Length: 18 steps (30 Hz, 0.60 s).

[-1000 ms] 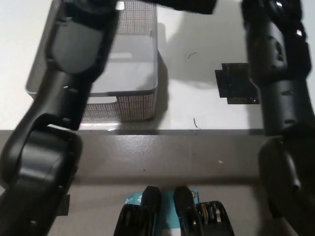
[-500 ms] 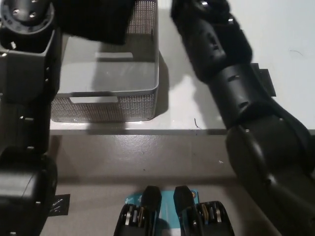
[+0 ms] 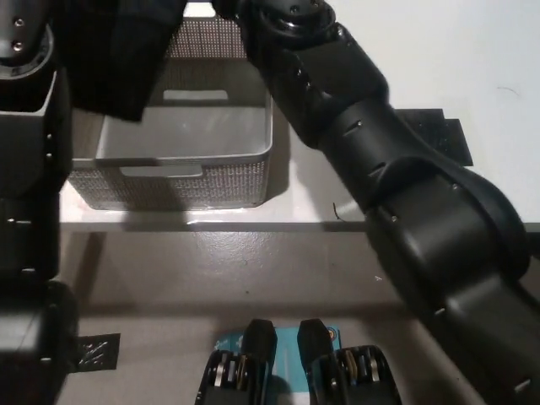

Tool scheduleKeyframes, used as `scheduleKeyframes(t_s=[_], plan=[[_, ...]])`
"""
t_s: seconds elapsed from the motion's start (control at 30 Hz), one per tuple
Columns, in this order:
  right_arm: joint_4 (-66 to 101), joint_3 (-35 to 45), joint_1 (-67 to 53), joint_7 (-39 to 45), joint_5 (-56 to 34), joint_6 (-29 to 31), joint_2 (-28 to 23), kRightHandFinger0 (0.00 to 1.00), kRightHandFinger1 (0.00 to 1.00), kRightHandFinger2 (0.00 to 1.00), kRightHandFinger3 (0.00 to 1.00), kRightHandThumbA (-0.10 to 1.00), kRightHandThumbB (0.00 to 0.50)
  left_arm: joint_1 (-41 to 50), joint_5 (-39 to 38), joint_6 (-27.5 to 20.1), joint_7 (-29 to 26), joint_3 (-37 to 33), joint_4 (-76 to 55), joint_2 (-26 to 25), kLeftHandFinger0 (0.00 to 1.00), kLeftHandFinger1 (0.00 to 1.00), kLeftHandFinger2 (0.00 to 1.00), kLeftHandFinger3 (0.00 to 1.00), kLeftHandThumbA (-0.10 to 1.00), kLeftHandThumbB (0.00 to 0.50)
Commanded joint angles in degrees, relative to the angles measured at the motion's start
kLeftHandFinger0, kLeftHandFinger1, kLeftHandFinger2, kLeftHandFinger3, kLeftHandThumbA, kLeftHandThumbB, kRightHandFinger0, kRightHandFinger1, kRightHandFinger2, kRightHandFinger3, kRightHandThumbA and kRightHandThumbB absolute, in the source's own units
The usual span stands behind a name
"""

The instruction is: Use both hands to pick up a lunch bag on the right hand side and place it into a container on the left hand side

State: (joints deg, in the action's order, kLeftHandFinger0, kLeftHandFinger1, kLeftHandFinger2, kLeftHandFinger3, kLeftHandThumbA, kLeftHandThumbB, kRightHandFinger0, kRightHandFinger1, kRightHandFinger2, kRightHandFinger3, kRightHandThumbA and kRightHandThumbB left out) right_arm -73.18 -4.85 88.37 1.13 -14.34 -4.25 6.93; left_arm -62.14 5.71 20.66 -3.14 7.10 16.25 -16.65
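Bag point(image 3: 126, 59), black, hangs at the top left between the robot's two arms, above the back left part of the basket point(image 3: 186, 160). Half a second ago it was a little further right and higher. It has since moved left and down, so it hides more of the basket's inside.

The right arm point(image 3: 363, 143) has swung left with it. It now runs from the bottom right up to the top middle and crosses over the basket's right rim. This has uncovered more of the black tape patch point(image 3: 443, 135) on the white table point(image 3: 472, 51), which lies to the right of that arm. The left arm point(image 3: 25, 152) stands along the left edge, just left of the bag, and covers the basket's left end.

The bag's lower edge slants, and one corner points down into the basket near its left wall. The top of the bag is cut off by the picture's edge, so its long axis cannot be told. The bag sits between the upper ends of both arms, touching or just beside each of them.

Neither hand can be made out against the dark bag and arms. Whether either is grasping the bag or spread free cannot be told.

The basket is grey mesh and stands on the table near its front edge, below the bag.
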Motion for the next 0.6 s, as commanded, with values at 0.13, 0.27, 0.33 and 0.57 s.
scheduleKeyframes(t_s=[0.13, 0.27, 0.33, 0.57], plan=[[23.45, -26.77, 3.26, 14.41, 29.62, -11.42, -25.37, 1.00, 1.00, 1.00, 1.00, 0.78, 0.121, -7.11, 0.73, -6.86, 21.39, -6.22, 23.13, -27.02, 1.00, 1.00, 1.00, 1.00, 1.00, 0.162], [35.62, -20.35, -4.64, 6.57, 27.06, -10.73, -30.21, 1.00, 1.00, 1.00, 1.00, 0.77, 0.074, -7.28, -2.22, -8.32, 21.64, -3.71, 28.14, -30.30, 1.00, 1.00, 1.00, 1.00, 1.00, 0.183], [39.31, -18.29, -7.17, 4.84, 26.48, -9.93, -31.26, 1.00, 1.00, 1.00, 1.00, 0.72, 0.084, -6.88, -3.50, -9.01, 22.39, -2.71, 28.93, -31.37, 1.00, 1.00, 1.00, 1.00, 1.00, 0.184], [48.65, -14.63, -14.25, 6.33, 23.58, -9.67, -33.66, 1.00, 1.00, 1.00, 1.00, 0.61, 0.100, -1.29, -6.74, -5.29, 24.82, -0.54, 18.36, -32.56, 1.00, 1.00, 1.00, 1.00, 1.00, 0.148]])
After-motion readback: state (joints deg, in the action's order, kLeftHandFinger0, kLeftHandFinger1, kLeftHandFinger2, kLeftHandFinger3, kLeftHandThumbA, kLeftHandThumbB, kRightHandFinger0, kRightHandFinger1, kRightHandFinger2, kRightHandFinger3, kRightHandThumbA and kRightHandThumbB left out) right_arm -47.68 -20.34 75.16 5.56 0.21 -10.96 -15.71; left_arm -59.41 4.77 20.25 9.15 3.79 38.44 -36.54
